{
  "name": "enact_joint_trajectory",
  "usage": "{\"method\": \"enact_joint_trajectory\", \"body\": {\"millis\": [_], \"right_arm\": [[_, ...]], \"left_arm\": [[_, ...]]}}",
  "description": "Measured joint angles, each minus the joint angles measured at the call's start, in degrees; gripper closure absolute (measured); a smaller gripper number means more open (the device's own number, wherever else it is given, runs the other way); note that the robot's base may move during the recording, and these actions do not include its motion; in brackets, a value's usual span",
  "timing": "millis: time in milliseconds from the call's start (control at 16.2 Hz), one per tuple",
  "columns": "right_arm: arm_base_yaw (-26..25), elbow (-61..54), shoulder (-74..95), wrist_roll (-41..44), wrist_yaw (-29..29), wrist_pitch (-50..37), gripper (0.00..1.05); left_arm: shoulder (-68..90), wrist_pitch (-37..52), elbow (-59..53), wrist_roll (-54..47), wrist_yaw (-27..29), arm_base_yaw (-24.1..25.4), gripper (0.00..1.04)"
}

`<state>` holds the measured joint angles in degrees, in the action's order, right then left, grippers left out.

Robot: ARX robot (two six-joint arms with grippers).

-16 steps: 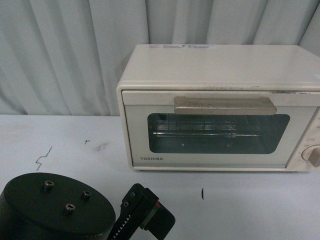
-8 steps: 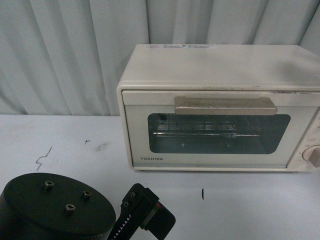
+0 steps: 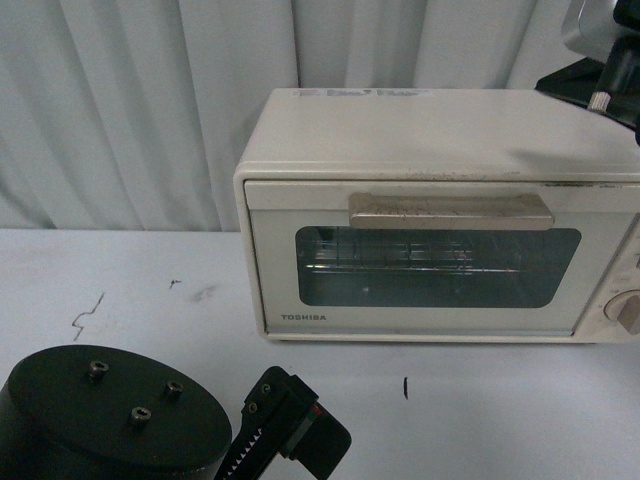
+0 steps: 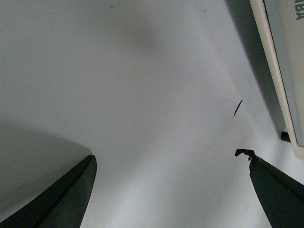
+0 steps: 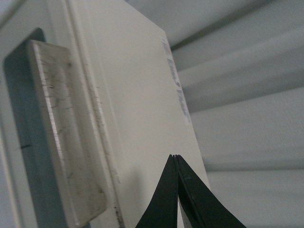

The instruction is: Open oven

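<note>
The right gripper is pressing its jaws tight together on nothing, hovering above the top of the oven, with the right arm showing at one o'clock in the front view. The left gripper is holding its jaws wide apart and empty, low over the table at seven o'clock. The oven is sitting at two o'clock from it, door closed, handle untouched.
</note>
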<state>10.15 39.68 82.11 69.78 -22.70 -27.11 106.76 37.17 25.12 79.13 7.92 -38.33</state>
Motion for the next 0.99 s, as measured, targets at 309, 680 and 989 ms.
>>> {"method": "enact_joint_trajectory", "body": {"millis": [309,680,989], "right_arm": [[-0.02,0.00,-0.72,5.57,-4.57,6.60,1.03],[-0.04,0.04,3.08,6.93,-5.05,8.07,1.03],[-0.11,1.51,5.95,8.09,-5.03,8.50,1.03]], "left_arm": [[0.00,0.00,0.00,0.00,0.00,0.00,0.07],[0.00,0.00,0.00,-0.02,0.00,0.00,0.07],[0.00,0.00,0.00,0.00,0.00,0.00,0.07]]}}
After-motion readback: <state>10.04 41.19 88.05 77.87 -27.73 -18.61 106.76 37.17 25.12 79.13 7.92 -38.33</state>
